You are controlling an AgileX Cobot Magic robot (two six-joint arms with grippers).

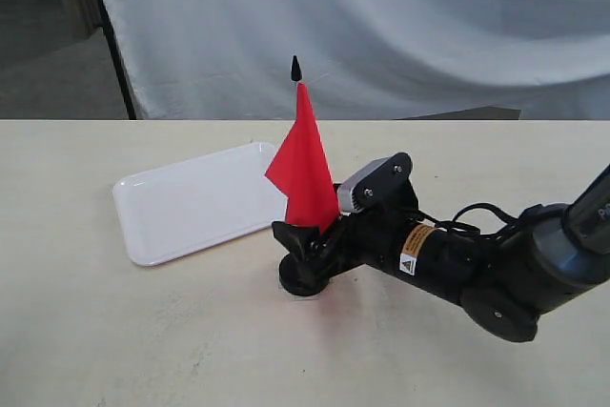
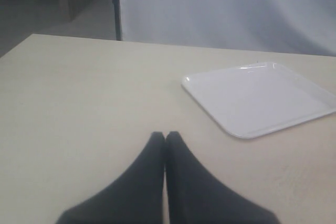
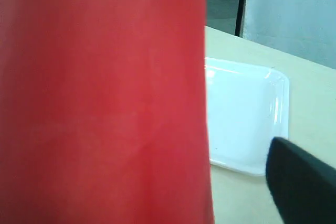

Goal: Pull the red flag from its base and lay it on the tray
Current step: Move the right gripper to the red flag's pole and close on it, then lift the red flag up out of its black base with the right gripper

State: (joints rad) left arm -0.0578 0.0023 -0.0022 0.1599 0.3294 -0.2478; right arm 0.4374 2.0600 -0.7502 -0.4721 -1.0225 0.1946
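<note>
The red flag (image 1: 303,173) stands upright on its thin pole, with the pointed black tip (image 1: 296,69) on top. Its round black base (image 1: 294,285) rests on the table, partly hidden by my right gripper (image 1: 307,238). That gripper reaches in low from the right and stands open around the foot of the pole, just above the base. In the right wrist view the red cloth (image 3: 100,98) fills most of the picture and only one black finger (image 3: 302,182) shows, far off to the side. The white tray (image 1: 195,202) lies flat to the left of the flag. My left gripper (image 2: 165,137) is shut on nothing, hovering over bare table.
The white tray (image 2: 262,98) (image 3: 241,114) has nothing in it. A pale wooden tabletop (image 1: 114,331) spreads around everything. A white cloth backdrop (image 1: 381,26) hangs behind the table's far edge. The right arm's black body (image 1: 477,269) lies low across the right side.
</note>
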